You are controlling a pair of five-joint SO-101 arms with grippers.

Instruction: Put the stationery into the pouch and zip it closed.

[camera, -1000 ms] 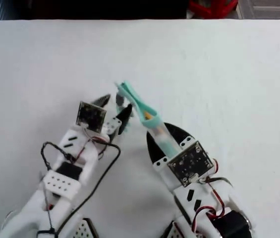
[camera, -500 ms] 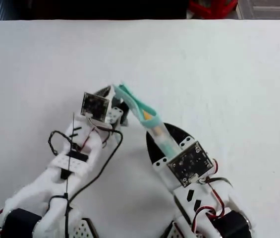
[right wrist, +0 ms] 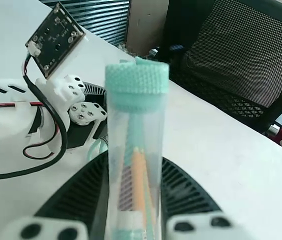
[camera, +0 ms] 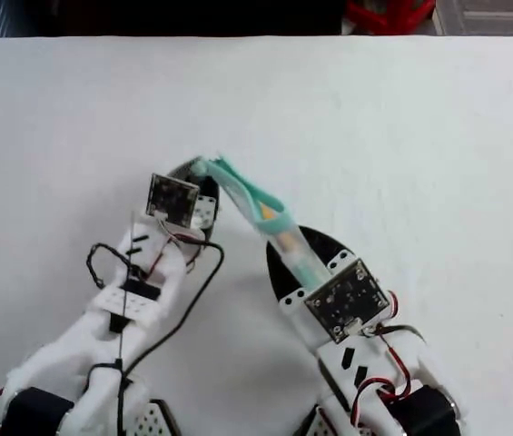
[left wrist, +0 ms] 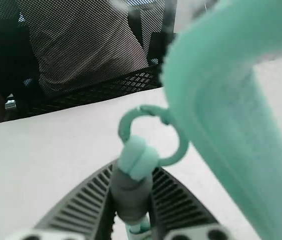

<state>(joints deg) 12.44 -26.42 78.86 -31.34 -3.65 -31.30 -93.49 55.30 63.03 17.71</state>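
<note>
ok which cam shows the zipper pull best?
Left wrist view: the zipper pull sits close up, pinched in the left gripper, its ring clear beside the pouch. In the high view it is a tiny speck at the pouch's far end. In the right wrist view the pouch hides most of it.

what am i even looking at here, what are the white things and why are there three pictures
These are two small robot arms, the left arm and the right arm, at a white table. The high view comes from a fixed camera looking down. The other two come from a camera on each wrist, so each shows its own end effector up close. The right end effector is clamped on a slim clear pouch with mint-green trim and what looks like an orange pencil inside. The left end effector pinches the zipper pull at the other end. A mesh chair stands behind.
</note>
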